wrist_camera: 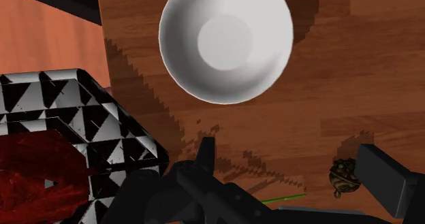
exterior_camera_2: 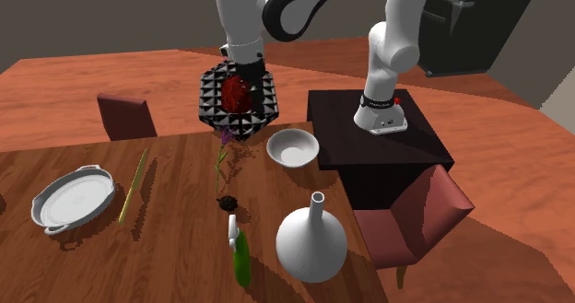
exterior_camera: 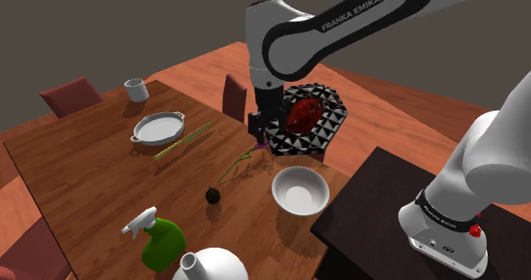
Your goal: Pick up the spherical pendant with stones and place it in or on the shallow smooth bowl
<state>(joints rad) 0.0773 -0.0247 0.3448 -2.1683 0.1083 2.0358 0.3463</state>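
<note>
The pendant is a small dark ball with a ring, lying on the wooden table a short way from the white shallow bowl. My gripper hangs open above the table beside the black-and-white patterned basket, up and away from the pendant. In the wrist view the fingers stand wide apart around the gripper's middle with nothing between them. The pendant shows on the wood just inside one finger, and the bowl lies beyond it. The pendant and the bowl also appear in the second exterior view.
The basket holds a red object. A purple-flowered stem and a green stick lie mid-table. An oval dish and a mug stand farther off. A green spray bottle and a white vase stand at the near edge. The dark stand is beside the table.
</note>
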